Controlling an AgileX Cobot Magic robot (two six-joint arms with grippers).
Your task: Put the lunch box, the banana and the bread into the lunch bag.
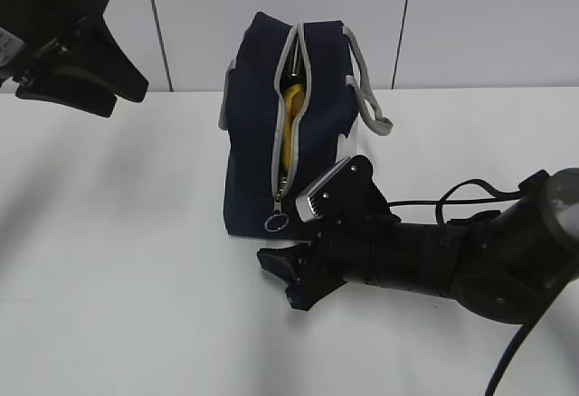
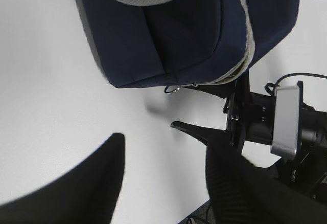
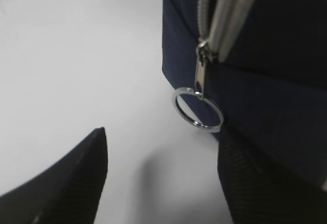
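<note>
The navy lunch bag (image 1: 262,125) lies on the white table with its grey zipper partly open. The yellow banana (image 1: 291,111) shows through the gap. The lunch box and the bread are hidden. The zipper's ring pull (image 1: 277,223) hangs at the bag's near end; it also shows in the right wrist view (image 3: 198,109). My right gripper (image 1: 288,278) is open and empty, low on the table just in front of the ring. My left gripper (image 1: 118,84) is open and empty, raised at the far left. The bag also fills the top of the left wrist view (image 2: 189,24).
Grey strap handles (image 1: 371,107) hang off the bag's right side. The right arm (image 1: 452,260) and its cable lie across the table's right front. A white panelled wall stands behind the table.
</note>
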